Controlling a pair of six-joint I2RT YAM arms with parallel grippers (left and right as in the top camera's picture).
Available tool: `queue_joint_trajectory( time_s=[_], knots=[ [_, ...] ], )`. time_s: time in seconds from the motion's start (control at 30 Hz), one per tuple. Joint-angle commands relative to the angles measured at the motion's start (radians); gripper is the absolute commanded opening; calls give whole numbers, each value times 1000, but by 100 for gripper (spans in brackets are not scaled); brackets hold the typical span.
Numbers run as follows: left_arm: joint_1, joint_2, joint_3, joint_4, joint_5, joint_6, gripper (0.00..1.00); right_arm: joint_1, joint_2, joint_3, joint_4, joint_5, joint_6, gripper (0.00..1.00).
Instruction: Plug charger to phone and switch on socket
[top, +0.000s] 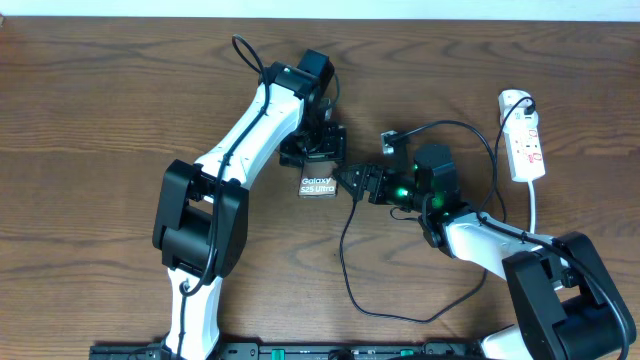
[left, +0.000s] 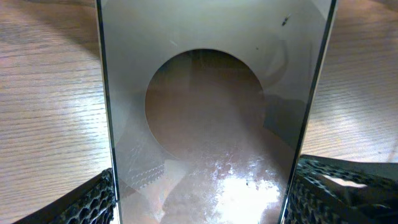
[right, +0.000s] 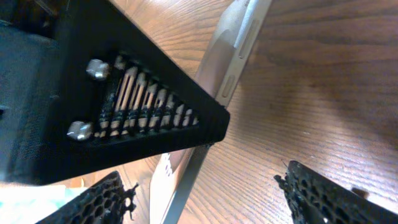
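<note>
The phone (top: 318, 186) is held above the wooden table with white "Galaxy" lettering showing. My left gripper (top: 318, 168) comes from above and is shut on it. In the left wrist view the phone (left: 211, 124) fills the space between both fingers (left: 93, 202). My right gripper (top: 352, 183) is at the phone's right edge, open. The phone's grey side (right: 233, 68) runs between its spread fingers (right: 329, 199), touching neither. The charger's thin black cable (top: 345, 250) loops across the table below the right gripper, which hides its tip. The white socket (top: 527, 145) lies far right.
The left gripper's black finger (right: 124, 106) fills the upper left of the right wrist view, close to my right gripper (right: 217, 199). A black plug (top: 520, 100) sits in the socket's far end. Its white cord (top: 537, 215) runs down toward the right arm.
</note>
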Motion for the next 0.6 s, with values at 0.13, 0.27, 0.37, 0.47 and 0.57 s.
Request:
queue_joint_trajectory(
  time_s=[0.13, 0.27, 0.37, 0.47, 0.57],
  knots=[
    [-4, -21, -1, 3, 55, -3, 80, 13, 11, 13, -7, 67, 65, 70],
    [-12, -21, -1, 15, 55, 4, 79, 38, 14, 13, -7, 87, 69, 70],
    [-18, -21, -1, 30, 54, 5, 79, 58, 14, 13, 5, 98, 90, 70],
    [-26, -21, -1, 37, 54, 7, 79, 64, 14, 13, 19, 124, 111, 66],
    [-32, -21, -1, 36, 43, 7, 79, 65, 18, 13, 7, 160, 117, 57]
  ],
)
